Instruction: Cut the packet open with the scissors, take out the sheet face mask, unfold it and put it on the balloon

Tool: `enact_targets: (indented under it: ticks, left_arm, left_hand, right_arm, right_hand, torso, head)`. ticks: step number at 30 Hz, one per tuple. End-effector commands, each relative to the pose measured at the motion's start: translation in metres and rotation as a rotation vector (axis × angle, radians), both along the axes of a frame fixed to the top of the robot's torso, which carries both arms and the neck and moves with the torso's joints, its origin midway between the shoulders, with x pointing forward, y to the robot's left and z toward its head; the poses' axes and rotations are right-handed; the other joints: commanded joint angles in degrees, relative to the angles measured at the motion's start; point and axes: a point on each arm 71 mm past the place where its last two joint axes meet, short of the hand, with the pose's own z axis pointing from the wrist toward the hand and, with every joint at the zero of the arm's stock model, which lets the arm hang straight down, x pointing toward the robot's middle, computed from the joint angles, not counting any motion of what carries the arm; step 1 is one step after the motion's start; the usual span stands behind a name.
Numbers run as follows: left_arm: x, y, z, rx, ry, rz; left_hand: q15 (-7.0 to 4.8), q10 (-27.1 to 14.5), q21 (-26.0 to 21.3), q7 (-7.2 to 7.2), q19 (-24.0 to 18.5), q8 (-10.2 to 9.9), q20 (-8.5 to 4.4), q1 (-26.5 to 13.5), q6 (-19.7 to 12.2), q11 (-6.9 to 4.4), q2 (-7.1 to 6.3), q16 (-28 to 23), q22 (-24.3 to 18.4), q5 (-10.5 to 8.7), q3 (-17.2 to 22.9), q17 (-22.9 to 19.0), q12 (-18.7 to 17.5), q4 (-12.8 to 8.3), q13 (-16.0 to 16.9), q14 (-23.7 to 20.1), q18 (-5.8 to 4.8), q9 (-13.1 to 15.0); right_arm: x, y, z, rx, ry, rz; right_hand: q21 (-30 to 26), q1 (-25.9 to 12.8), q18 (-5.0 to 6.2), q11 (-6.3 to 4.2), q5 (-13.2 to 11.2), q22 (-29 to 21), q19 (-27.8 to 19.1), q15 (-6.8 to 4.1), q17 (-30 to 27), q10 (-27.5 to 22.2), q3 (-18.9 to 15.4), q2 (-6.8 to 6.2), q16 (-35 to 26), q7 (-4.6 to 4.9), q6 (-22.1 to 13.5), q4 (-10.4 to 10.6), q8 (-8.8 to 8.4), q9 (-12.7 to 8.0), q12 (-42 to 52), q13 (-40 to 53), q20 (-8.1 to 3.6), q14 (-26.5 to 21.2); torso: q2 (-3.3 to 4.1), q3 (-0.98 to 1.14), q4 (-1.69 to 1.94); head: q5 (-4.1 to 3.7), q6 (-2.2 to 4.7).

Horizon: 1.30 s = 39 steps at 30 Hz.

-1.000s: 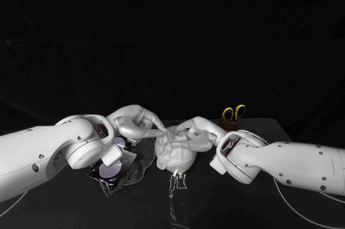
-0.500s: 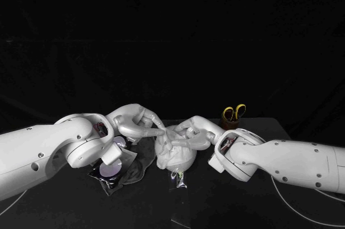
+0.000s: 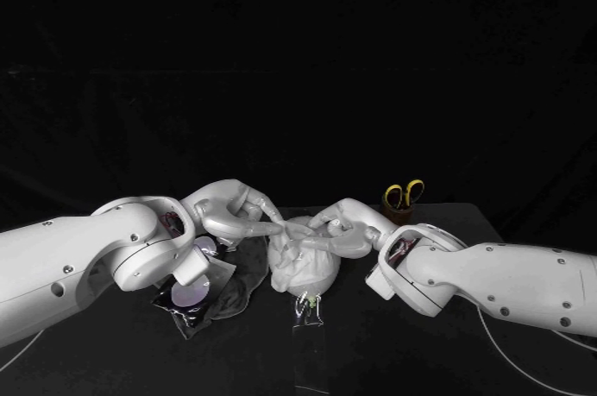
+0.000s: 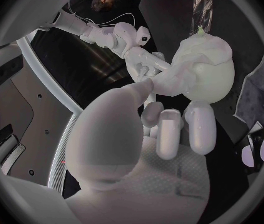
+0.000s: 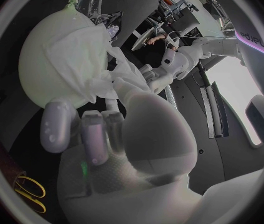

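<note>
A white balloon [image 3: 306, 273] lies on the black table between my arms, with the sheet face mask [image 3: 293, 251] draped over it. My left hand [image 3: 234, 213] and right hand [image 3: 334, 230] meet at the balloon's far side. In the left wrist view the left hand [image 4: 163, 134] pinches an edge of the mask [image 4: 191, 67] on the balloon [image 4: 213, 84]. The right wrist view has the right hand [image 5: 107, 129] pinching the mask [image 5: 97, 59] over the balloon [image 5: 51, 59]. The cut dark packet [image 3: 189, 294] lies under my left forearm. Yellow-handled scissors [image 3: 403, 194] stand in a brown holder.
A clear plastic film [image 3: 306, 314] lies on the table in front of the balloon's knot. The scissors holder [image 3: 399, 213] stands at the back right, close behind my right arm. The scissors [image 5: 29, 189] also appear in the right wrist view.
Both hands have stayed at the balloon's far side, and the right hand's fingers have risen a little. The balloon and packet stay where they were.
</note>
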Motion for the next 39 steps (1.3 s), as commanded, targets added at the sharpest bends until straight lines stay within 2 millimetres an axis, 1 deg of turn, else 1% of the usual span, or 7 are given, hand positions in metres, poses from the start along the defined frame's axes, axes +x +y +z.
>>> enact_targets:
  ticks: [1, 4, 10, 26, 29, 33, 39]
  left_arm:
    - [-0.0002, -0.0013, 0.0014, -0.002, -0.006, -0.012]
    - [0.0000, -0.0012, 0.0013, -0.001, -0.006, -0.011]
    - [0.0002, -0.0014, 0.0012, 0.000, -0.006, -0.011]
    - [0.0009, -0.0024, 0.0010, -0.001, -0.008, -0.011]
    - [0.0011, -0.0022, 0.0010, -0.001, -0.009, -0.010]
    - [0.0011, -0.0018, 0.0009, -0.001, -0.009, -0.009]
    - [0.0011, -0.0009, 0.0009, 0.001, -0.009, -0.008]
  left_hand:
    - [-0.05, 0.4, 0.3, 0.22, 0.4, 0.4, 0.10, -0.2, 0.1, -0.08, 0.21, 0.3, 3.0, 0.17, 0.3, 14.9, -0.1, 0.1, 0.1, 6.2, -0.34, 1.7]
    - [-0.05, 0.4, 0.3, 0.22, 0.4, 0.4, 0.10, -0.2, 0.1, -0.08, 0.21, 0.3, 3.0, 0.17, 0.3, 14.9, -0.1, 0.1, 0.1, 6.2, -0.34, 1.7]
    - [-0.05, 0.5, 0.3, 0.22, 0.5, 0.4, 0.09, -0.2, 0.2, -0.07, 0.20, 0.3, 3.1, 0.17, 0.4, 14.9, -0.1, 0.0, 0.1, 6.2, -0.36, 1.8]
    - [-0.05, 0.5, 0.3, 0.22, 0.6, 0.4, 0.08, -0.3, 0.2, -0.07, 0.19, 0.3, 3.1, 0.17, 0.5, 15.0, -0.1, -0.1, 0.1, 6.2, -0.37, 1.8]
    - [-0.05, 0.5, 0.3, 0.22, 0.6, 0.4, 0.08, -0.3, 0.2, -0.07, 0.19, 0.3, 3.1, 0.17, 0.5, 15.0, -0.1, -0.1, 0.1, 6.2, -0.37, 1.8]
    - [-0.05, 0.5, 0.3, 0.22, 0.6, 0.4, 0.08, -0.3, 0.2, -0.07, 0.19, 0.3, 3.1, 0.17, 0.5, 15.0, -0.1, -0.1, 0.1, 6.2, -0.37, 1.8]
    - [-0.05, 0.5, 0.3, 0.22, 0.6, 0.4, 0.08, -0.3, 0.2, -0.07, 0.19, 0.3, 3.1, 0.17, 0.5, 15.0, -0.1, -0.1, 0.1, 6.2, -0.37, 1.8]
  right_arm:
    - [-0.0001, -0.0015, 0.0019, 0.016, -0.013, -0.005]
    - [0.0003, -0.0036, 0.0020, 0.018, -0.012, -0.013]
    - [0.0006, -0.0048, 0.0012, 0.016, 0.000, -0.013]
    - [-0.0005, -0.0019, -0.0029, -0.012, 0.047, 0.041]
    - [-0.0002, -0.0021, -0.0033, -0.012, 0.050, 0.043]
    - [0.0003, -0.0028, -0.0030, -0.006, 0.047, 0.039]
    - [0.0006, -0.0037, -0.0024, 0.000, 0.041, 0.034]
  right_hand:
    - [0.2, 0.6, 0.36, -0.39, 0.0, 10.0, 0.0, -0.49, 15.1, 6.2, -0.1, -0.27, 0.2, 0.03, 0.1, -0.2, 0.01, -0.1, 0.2, 15.1, -0.39, 6.1]
    - [0.0, 0.4, 0.38, -0.29, 0.0, 10.0, 0.0, -0.51, 15.1, 6.2, -0.3, -0.61, 0.2, 0.24, -0.6, -0.2, -0.36, -0.4, 0.2, 15.1, -0.52, 6.1]
    - [-1.3, -0.1, 0.49, 1.28, 0.0, 9.6, -0.8, 0.66, 15.1, 6.2, -0.9, -1.39, 0.2, 2.16, -5.6, -0.1, -3.32, -2.0, 0.2, 15.1, 0.01, 6.1]
    - [-1.4, -1.1, 0.55, 1.72, 0.0, 9.5, -0.9, 1.24, 15.1, 6.2, -2.8, -2.29, 0.2, 2.46, -5.5, 0.6, -3.57, -2.4, 0.2, 15.1, 0.72, 6.1]
    - [-1.2, -1.2, 0.56, 1.33, 0.0, 9.6, -0.8, 1.01, 15.1, 6.2, -2.6, -0.60, 0.2, 1.93, -3.4, 1.3, -2.60, -2.2, 0.2, 15.1, 0.73, 6.1]
    - [-0.6, -0.4, 0.52, 0.16, 0.0, 9.8, -0.5, 0.25, 15.1, 6.2, -0.9, 3.62, 0.2, 0.43, 0.1, 2.3, -0.94, -1.8, 0.2, 15.1, 0.37, 6.1]
    - [-0.3, 0.2, 0.48, -0.60, 0.0, 9.9, -0.4, -0.58, 15.1, 6.2, -0.2, 5.12, 0.2, -0.32, 1.0, 2.6, -0.55, -1.8, 0.2, 15.1, -0.37, 6.1]
  torso:
    - [0.05, 0.00, 0.06]
    - [0.06, -0.01, 0.04]
    - [0.02, -0.02, 0.06]
    - [0.10, -0.04, 0.05]
    - [0.08, -0.03, 0.05]
    - [0.05, -0.03, 0.06]
    - [0.02, -0.02, 0.03]
  head:
    - [-0.10, 0.06]
    - [-0.08, 0.08]
    - [-0.09, 0.03]
    - [0.02, -0.09]
    - [0.04, -0.08]
    - [0.01, -0.18]
    - [0.01, 0.02]
